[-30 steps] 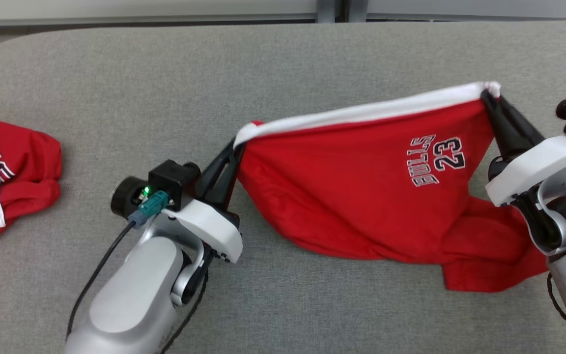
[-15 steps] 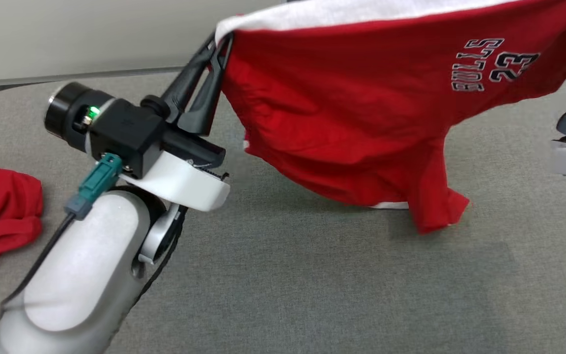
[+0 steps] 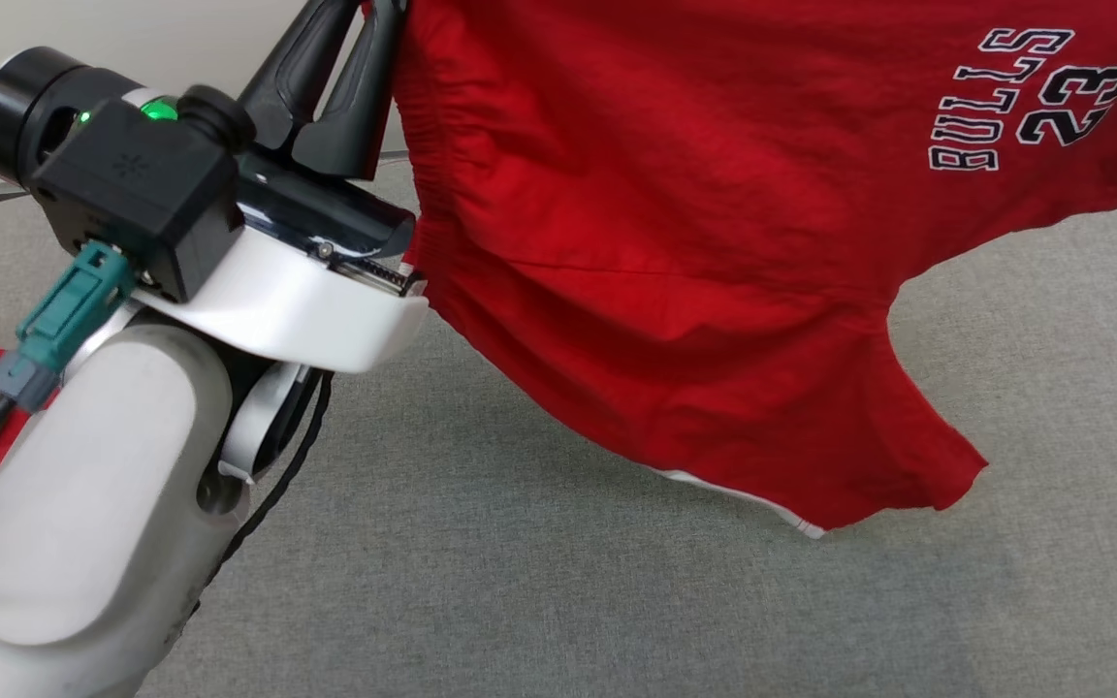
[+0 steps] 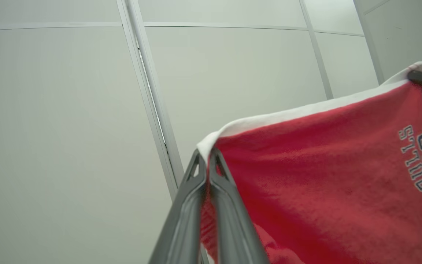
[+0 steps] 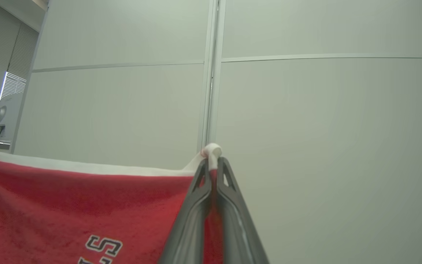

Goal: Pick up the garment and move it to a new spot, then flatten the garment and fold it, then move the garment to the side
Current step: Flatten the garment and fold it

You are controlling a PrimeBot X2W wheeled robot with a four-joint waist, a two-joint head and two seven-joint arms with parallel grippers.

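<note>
Hoists the shirt (image 3: 675, 242) up off the table (image 3: 520, 582), slack there a second ago. Clamps its white edge tight in the left gripper (image 4: 205, 154) at 11 o'clock and the right gripper (image 5: 213, 159) toward 2 o'clock. Finishes the pick-up, by the look of it; leaves the carry to a new spot.

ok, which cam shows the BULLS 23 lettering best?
Head view: the lettering is whole and sharp on the garment. Left wrist view has it whole but small and soft near the right edge. Right wrist view cuts it off at the bottom edge.
</note>
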